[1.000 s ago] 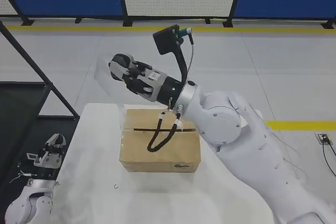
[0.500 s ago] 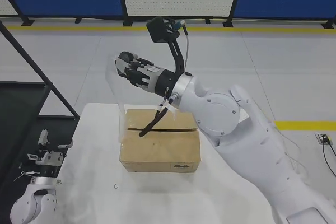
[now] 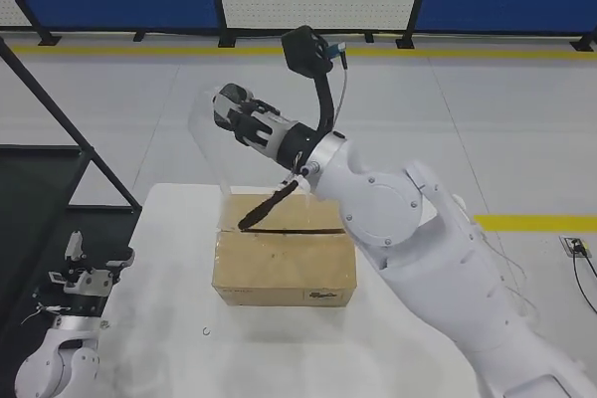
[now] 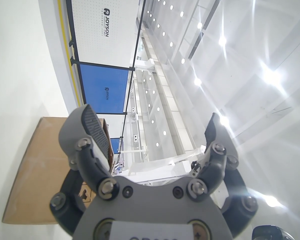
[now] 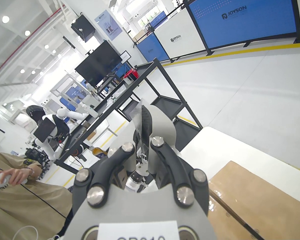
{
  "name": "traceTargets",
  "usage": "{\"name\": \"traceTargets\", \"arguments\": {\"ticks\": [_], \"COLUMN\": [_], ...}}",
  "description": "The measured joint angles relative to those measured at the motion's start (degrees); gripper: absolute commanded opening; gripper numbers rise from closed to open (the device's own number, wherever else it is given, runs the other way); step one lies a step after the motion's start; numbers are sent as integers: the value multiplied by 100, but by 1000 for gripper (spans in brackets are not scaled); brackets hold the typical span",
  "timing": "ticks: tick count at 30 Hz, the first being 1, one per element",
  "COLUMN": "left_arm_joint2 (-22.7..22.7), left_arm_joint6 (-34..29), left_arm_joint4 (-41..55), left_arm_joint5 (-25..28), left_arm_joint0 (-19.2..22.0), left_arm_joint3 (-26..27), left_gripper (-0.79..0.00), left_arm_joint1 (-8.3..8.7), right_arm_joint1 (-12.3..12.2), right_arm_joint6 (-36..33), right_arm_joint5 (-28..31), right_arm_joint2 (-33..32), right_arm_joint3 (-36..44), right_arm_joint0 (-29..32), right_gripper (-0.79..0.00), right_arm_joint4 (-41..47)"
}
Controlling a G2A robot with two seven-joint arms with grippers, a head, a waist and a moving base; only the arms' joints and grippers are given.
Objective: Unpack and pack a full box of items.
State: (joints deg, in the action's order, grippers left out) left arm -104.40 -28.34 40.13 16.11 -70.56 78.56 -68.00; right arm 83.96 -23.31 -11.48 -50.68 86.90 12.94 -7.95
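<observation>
My right gripper [image 3: 225, 100] is up in the air above the far side of the box [image 3: 284, 261], fingers pinched shut on a strip of clear tape [image 3: 207, 149]. From above, the strip seems to run down to the box's far left corner. It is so transparent that I can't be sure where it is attached. The box sits mid-table [image 3: 179, 328], flaps closed, with a dark seam across the top. My left gripper [image 3: 98, 261] is raised off the table's left side, jaws wide and holding nothing, well apart from the box.

My main worry is that nothing pins the box down. If the tape holds at that corner, a harder pull could drag the box or tip it instead of peeling. A jerky pull could snap the strip and leave a stub I'd struggle to pinch again. Even once free, the tape may cling to the pads and refuse to drop when I open. The black cable [image 3: 269, 204] under the right wrist droops onto the box top, so it could catch a flap edge.
</observation>
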Motion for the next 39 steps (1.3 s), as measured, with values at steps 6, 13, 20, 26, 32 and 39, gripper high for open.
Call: {"name": "traceTargets", "arguments": {"ticks": [6, 13, 20, 26, 32, 39], "left_arm_joint2": [91, 191, 189, 137, 297, 686], "left_arm_joint6": [-66, -38, -39, -113, -294, -31], "left_arm_joint4": [-160, -183, -182, -493, -723, -1153], "left_arm_joint5": [-194, -264, -265, -780, -666, 337], "left_arm_joint0": [-85, -138, -137, -191, -307, -486], "left_arm_joint3": [224, 355, 353, 490, 910, 1377], "left_gripper": [0, 0, 0, 0, 0, 0], "left_arm_joint1": [9, 0, 0, 53, 57, -10], "right_arm_joint1": [104, 192, 240, 240, 285, 388], "right_arm_joint6": [162, 406, 652, 651, 1048, 1391], "right_arm_joint5": [-428, -540, -567, -567, -563, -669], "right_arm_joint2": [9, 13, 3, 3, -123, -259], "right_arm_joint3": [-9, 136, 294, 293, 523, 683], "right_arm_joint0": [-13, 121, 307, 306, 572, 666], "right_gripper": [-785, -785, -785, -785, -785, -785], "right_arm_joint4": [287, 461, 389, 389, 551, 935]}}
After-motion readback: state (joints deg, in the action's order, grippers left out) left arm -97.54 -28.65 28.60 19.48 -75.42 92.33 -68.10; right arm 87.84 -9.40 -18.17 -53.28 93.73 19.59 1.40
